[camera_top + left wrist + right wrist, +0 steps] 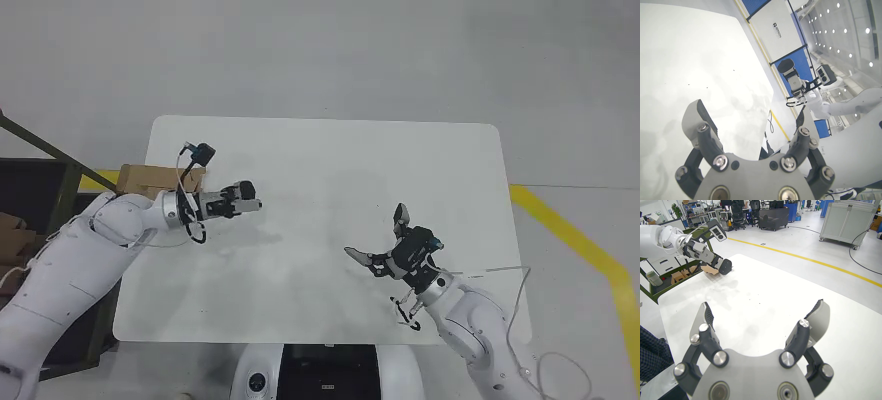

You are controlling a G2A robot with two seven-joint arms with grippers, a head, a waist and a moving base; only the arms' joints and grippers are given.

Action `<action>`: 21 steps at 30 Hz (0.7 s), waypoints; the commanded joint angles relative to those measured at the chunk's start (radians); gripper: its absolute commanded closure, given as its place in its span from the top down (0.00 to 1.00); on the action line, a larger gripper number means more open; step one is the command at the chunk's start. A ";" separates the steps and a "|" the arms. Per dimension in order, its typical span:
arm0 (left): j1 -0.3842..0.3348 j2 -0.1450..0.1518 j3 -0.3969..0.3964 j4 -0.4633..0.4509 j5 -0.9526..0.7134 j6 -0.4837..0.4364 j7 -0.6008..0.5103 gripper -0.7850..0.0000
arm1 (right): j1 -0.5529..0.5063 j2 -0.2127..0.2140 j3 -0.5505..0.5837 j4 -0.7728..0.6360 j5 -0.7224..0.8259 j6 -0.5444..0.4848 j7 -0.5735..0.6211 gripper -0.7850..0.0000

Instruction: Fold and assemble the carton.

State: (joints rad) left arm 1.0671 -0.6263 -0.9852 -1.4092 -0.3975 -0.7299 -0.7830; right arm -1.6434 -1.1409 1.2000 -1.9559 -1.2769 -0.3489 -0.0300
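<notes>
Carton [140,178] at table [330,180] edge, just behind open L claw [256,204].

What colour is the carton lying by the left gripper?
The carton is plain brown cardboard, clearest in the right wrist view.

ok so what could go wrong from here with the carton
1. The carton lies right at the edge of the table, close under the left arm's wrist. A sideways sweep of that arm could knock it off.
2. The left gripper is open, empty and points away from the carton, so it probably has to back up and turn, which could cause that sweep.
3. The right gripper is open far across the table, likely too far to steady a fold.
</notes>
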 commanded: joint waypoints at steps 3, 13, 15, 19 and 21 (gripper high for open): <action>0.106 0.041 -0.132 0.025 -0.106 -0.053 -0.016 1.00 | 0.000 0.000 0.000 0.000 0.000 0.000 0.000 1.00; 0.378 0.102 -0.413 0.193 -0.403 -0.217 -0.047 1.00 | 0.000 0.000 0.000 0.000 0.000 0.000 0.000 1.00; 0.424 0.109 -0.467 0.223 -0.433 -0.235 -0.039 1.00 | 0.000 0.000 0.000 0.000 0.000 0.000 0.000 1.00; 0.513 0.115 -0.556 0.255 -0.488 -0.257 -0.017 1.00 | 0.000 0.000 0.000 0.000 0.000 0.000 0.000 1.00; 0.513 0.115 -0.556 0.255 -0.488 -0.257 -0.017 1.00 | 0.000 0.000 0.000 0.000 0.000 0.000 0.000 1.00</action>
State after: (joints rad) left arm 1.5812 -0.5110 -1.5431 -1.1534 -0.8868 -0.9871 -0.7996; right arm -1.6434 -1.1409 1.2000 -1.9559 -1.2769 -0.3489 -0.0300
